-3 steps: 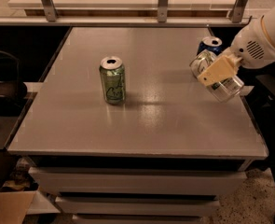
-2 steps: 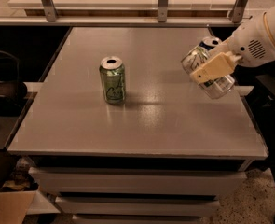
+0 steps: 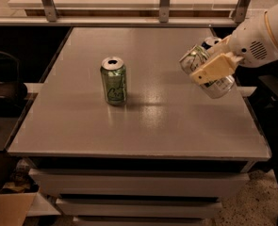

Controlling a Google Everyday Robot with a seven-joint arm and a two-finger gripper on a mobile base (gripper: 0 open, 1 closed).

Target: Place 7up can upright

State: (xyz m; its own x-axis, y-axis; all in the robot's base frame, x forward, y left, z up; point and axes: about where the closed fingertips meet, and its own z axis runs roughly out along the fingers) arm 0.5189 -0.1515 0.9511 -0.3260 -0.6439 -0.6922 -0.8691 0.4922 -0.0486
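At frame right, the gripper grips the 7up can tilted over the table; it needs righting before release.

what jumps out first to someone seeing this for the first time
A silver soda can with green lettering is held tilted over the right side of the grey tabletop, gripped in the robot's beige pincer. Next comes a green soda can standing upright left of the table's centre.
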